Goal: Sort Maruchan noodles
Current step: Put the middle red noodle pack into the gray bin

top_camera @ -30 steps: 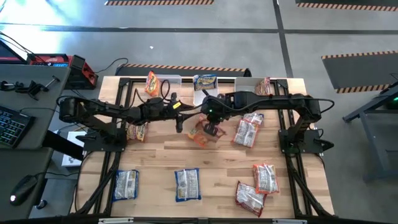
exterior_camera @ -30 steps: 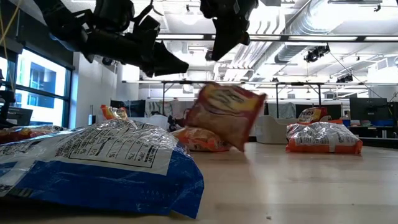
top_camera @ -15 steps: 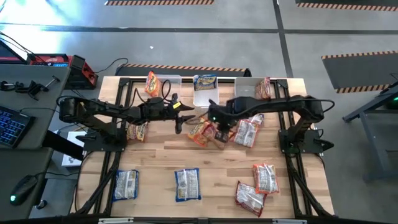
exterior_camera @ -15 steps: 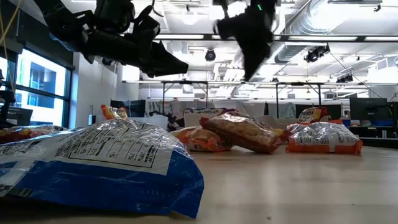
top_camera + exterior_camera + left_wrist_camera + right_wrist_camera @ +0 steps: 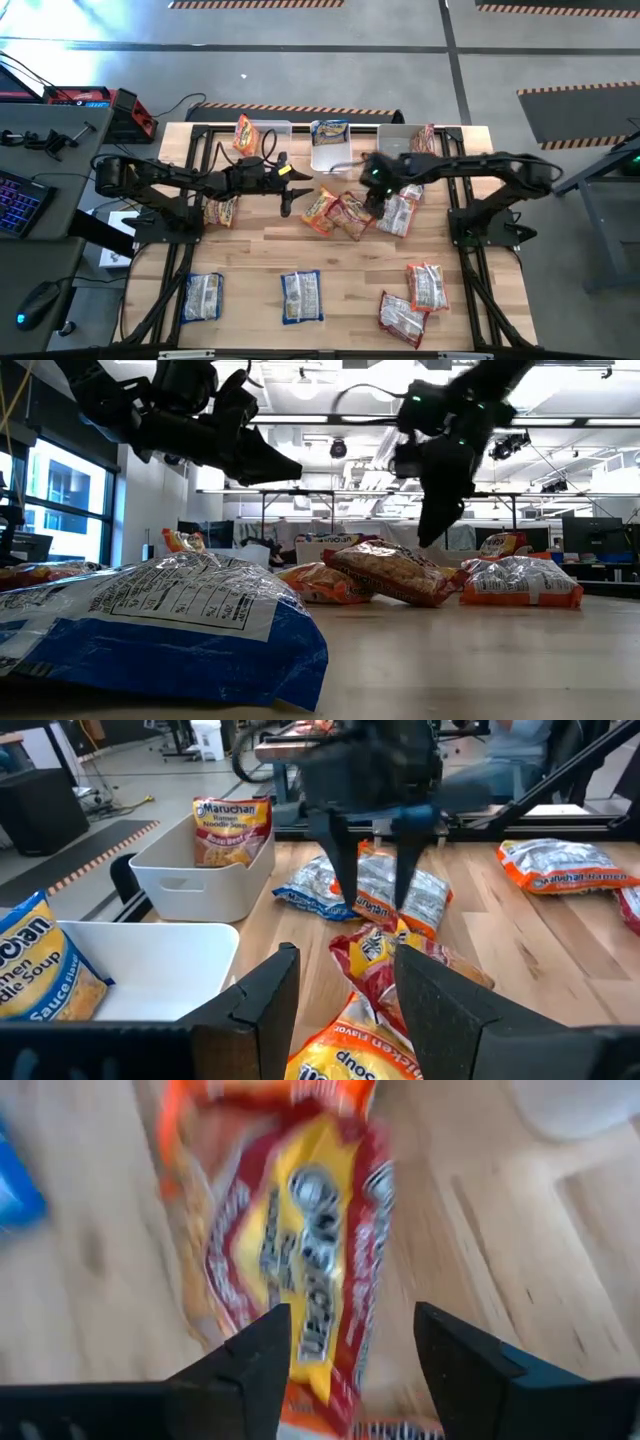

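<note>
Maruchan noodles: sorting barely begun, as I judge it. Three bins along the far edge of the counter (image 5: 260, 240) each hold one packet standing on end: an orange packet (image 5: 243, 132) in the left bin (image 5: 272, 129), a blue-and-yellow packet (image 5: 330, 131) in the middle bin (image 5: 329, 157), a red-and-yellow packet (image 5: 424, 139) in the right bin (image 5: 398, 140).

Still loose on the counter:
- a red-and-yellow packet (image 5: 352, 212) mid-counter, lying partly over an orange one (image 5: 319, 211)
- a silver-and-red packet (image 5: 399, 212) just beside them
- another orange packet (image 5: 221, 211) near the left arm's base
- two blue-and-white packets (image 5: 300, 296) along the near edge
- one orange-and-silver and one red-and-silver packet (image 5: 427, 284) at the near right corner

So most of the lot remains.

Right gripper (image 5: 374, 203) hangs just above the red-and-yellow packet, fingers apart, holding nothing; the right wrist view looks straight down on that packet between them. Left gripper (image 5: 286, 203) hovers beside the orange packet mid-counter, fingers open and empty.

Packets look flat, rectangular, glossy and crinkled; back sides are silvery with fine print.
</note>
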Motion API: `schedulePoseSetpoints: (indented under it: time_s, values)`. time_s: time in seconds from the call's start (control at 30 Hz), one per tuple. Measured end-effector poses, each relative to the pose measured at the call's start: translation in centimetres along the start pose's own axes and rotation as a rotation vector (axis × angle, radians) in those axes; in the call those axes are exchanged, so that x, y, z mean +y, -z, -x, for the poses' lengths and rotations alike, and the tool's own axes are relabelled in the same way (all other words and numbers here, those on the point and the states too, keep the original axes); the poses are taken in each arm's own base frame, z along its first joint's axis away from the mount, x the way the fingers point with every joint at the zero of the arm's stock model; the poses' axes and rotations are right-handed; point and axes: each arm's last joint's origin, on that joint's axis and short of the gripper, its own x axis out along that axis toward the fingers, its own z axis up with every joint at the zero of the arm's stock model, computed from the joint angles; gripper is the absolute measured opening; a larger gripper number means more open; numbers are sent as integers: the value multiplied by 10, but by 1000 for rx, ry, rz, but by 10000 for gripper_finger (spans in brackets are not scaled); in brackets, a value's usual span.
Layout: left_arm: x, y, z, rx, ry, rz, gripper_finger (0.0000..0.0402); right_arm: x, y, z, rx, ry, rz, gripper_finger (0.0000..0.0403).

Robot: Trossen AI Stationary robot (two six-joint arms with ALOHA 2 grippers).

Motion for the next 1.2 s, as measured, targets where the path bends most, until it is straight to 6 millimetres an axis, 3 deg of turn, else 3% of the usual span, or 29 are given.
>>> schedulePoseSetpoints:
  time_s: [0.13, 0.23, 0.33, 0.57, 0.93, 1.07, 1.2]
  values:
    - [0, 0, 0, 2, 0, -4, 154, -24, 21, -6, -169, -151, -138, 182]
    - [0, 0, 0, 1, 0, -7, 154, -32, 31, -15, -271, -293, -195, 184]
    - [0, 0, 0, 0, 0, -7, 154, -37, 38, -23, -298, -320, -228, 191]
    - [0, 0, 0, -3, -1, -15, 154, -34, 34, -36, -259, -328, -196, 212]
    - [0, 0, 0, -3, -1, -22, 154, -22, 21, -64, -151, -475, -80, 254]
    - [0, 0, 0, -2, -1, -23, 154, -21, 16, -65, -150, -498, -77, 231]
    - [0, 0, 0, -1, -1, -33, 154, -21, 15, -65, -148, -501, -111, 161]
